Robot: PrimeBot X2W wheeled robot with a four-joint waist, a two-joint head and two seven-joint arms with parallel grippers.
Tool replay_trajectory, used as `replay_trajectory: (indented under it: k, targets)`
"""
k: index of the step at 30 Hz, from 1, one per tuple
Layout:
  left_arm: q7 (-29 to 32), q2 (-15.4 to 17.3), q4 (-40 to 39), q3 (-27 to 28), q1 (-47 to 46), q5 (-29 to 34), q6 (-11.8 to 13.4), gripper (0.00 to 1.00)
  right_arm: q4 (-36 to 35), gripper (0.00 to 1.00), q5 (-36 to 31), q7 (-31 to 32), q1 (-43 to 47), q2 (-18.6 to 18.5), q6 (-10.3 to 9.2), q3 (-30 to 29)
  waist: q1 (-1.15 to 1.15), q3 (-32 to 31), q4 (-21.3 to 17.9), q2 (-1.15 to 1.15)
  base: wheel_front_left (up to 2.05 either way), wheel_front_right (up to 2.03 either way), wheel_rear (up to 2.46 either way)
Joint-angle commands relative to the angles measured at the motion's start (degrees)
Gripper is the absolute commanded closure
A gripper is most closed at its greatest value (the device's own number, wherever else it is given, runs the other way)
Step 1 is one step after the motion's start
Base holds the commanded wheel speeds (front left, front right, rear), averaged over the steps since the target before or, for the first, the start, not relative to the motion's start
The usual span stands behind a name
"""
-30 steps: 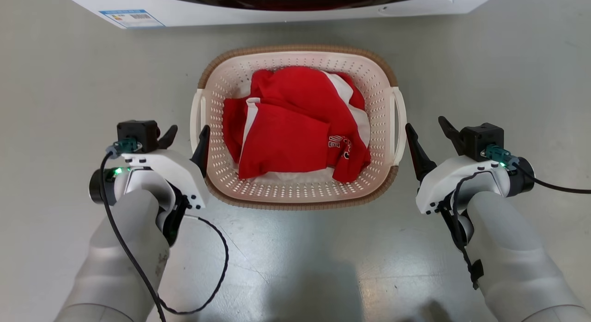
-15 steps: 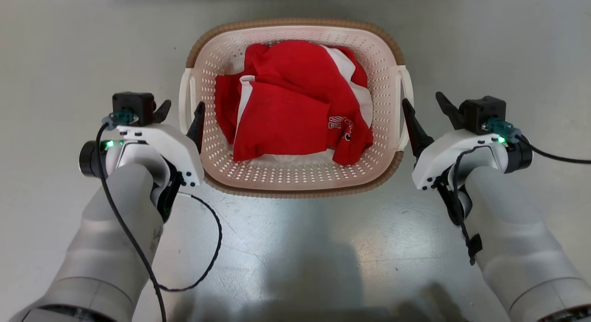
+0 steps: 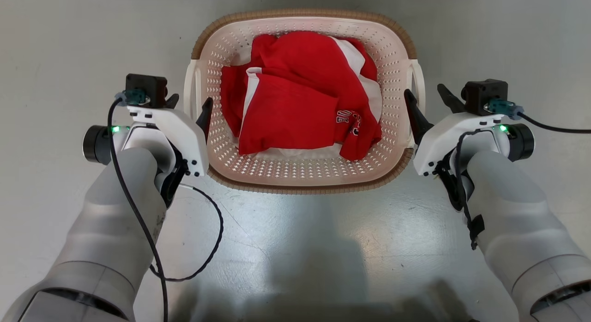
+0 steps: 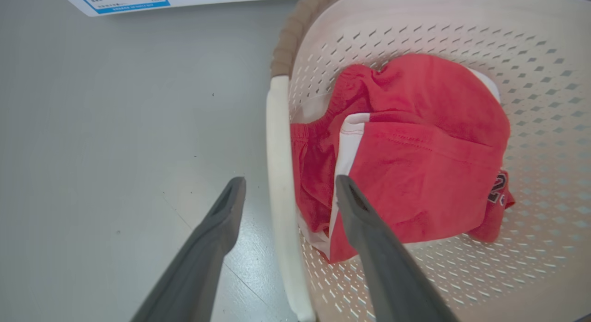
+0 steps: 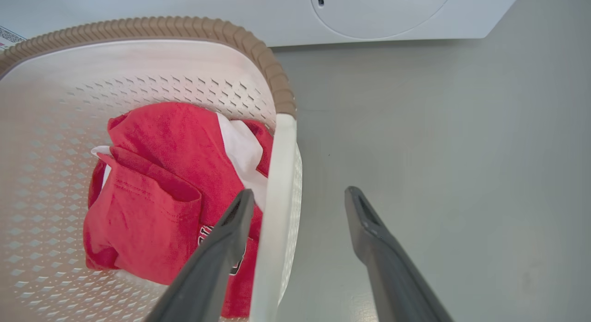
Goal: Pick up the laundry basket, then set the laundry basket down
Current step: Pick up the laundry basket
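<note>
- Grey shiny floor lies under everything, and the laundry basket sits on it in the upper middle of the head view.
- Red and white clothes lie bunched up inside the basket.
- The basket has a white bar on each side: the left handle and the right handle.
- The left gripper is spread wide and holds nothing. In the left wrist view the left handle runs up between its two fingers, with one finger over the floor and one over the clothes.
- The right gripper is spread wide too, with nothing in it. In the right wrist view the right handle sits between its fingers, much closer to the inside finger.
- A white washing machine stands past the basket, at the top of the right wrist view.
- The job now looks like getting ready to pinch both handles. The lift has not begun.
- To do it well, I would slide the right gripper over a bit so its handle sits in the middle of the gap.
- Keep the inside fingers off the clothes, so no cloth gets pinched with the handle.
- Squeeze both sides together, near the middle of each handle.
- Then lift both sides evenly, so the basket does not tip and spill.
</note>
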Motion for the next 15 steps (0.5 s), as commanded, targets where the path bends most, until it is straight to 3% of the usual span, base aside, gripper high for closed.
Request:
replay_trajectory:
  k: [1,15]
  targets:
    - [0.08,1.95,-0.08,0.47,-0.45,-0.21,-0.33,0.0,0.19,0.0,0.99,0.47,1.02,1.21,0.35,1.45,0.0,0.18,0.1,0.0,0.0,0.0,0.0]
    - [2.0,1.46,1.12,-3.27,-3.3,-1.32,-0.33,0.0,2.42,0.0,6.65,3.81,-1.86,1.21,0.35,6.06,0.0,1.85,0.78,0.0,0.0,0.0,0.0]
